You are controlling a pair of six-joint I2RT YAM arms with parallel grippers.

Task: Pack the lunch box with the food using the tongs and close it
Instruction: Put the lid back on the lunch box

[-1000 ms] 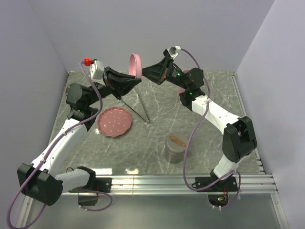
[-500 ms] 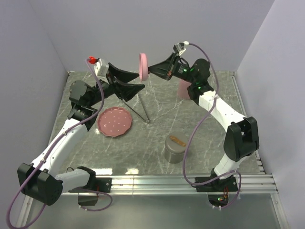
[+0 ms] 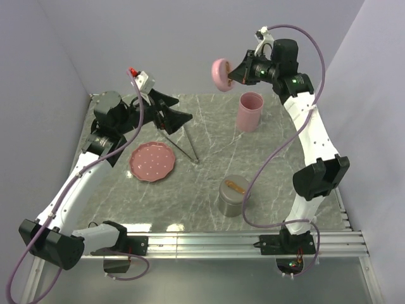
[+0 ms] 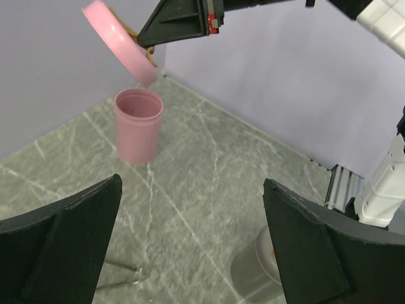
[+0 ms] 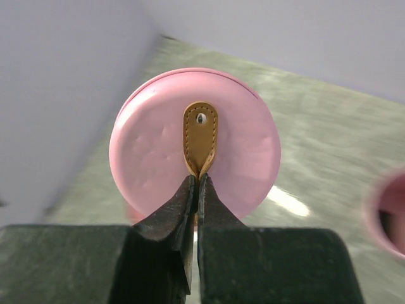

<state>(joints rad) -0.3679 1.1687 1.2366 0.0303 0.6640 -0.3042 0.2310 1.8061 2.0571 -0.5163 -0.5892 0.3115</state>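
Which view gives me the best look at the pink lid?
Right wrist: the lid faces the camera, its tan tab pinched by the right end effector. Top view shows it small, held aloft; left wrist shows it tilted, top-left.

Your table [image 3: 209, 166] is grey marbled stone. Right under your left claw [image 3: 180, 112] the silver tongs [image 3: 180, 146] lie flat, their joined end pointing toward the arm bases. The pink plate [image 3: 152, 161] sits left of that claw and nearer the bases. The pink cup [image 3: 250, 112] stands upright below your right claw [image 3: 234, 71]. The grey canister [image 3: 233, 197] stands well nearer, between the two claws.
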